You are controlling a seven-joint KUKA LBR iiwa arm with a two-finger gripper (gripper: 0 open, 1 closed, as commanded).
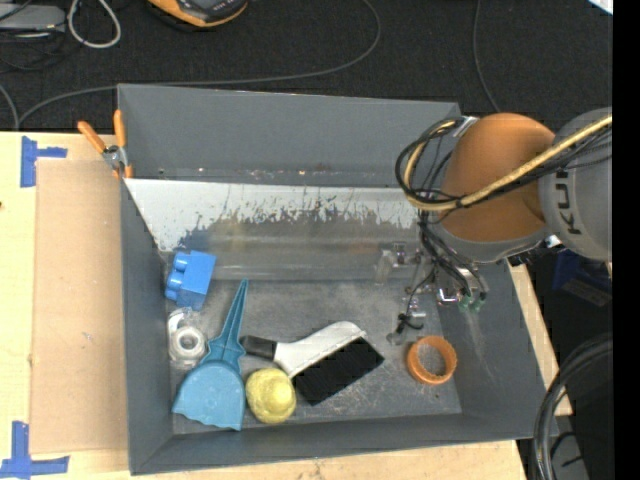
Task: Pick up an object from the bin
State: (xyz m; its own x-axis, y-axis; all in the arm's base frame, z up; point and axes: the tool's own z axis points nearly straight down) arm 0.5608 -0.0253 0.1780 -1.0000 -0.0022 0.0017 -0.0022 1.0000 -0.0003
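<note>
My gripper [425,293] hangs at the right side of the bin, just above the floor, below the orange cover on the wrist. An orange tape ring [432,360] lies flat on the floor directly in front of it, close to but apart from the gripper's lower end. Left of the ring lies a white-handled brush [322,356] with a black bristle pad, set diagonally. Nothing shows held in the gripper.
A yellow ball [270,395] and a light blue funnel-shaped scoop [218,380] lie at the front left. A blue toy block [190,275] and a small clear cap-like piece [186,341] sit along the left wall. The arm and cables stand over the right rim.
</note>
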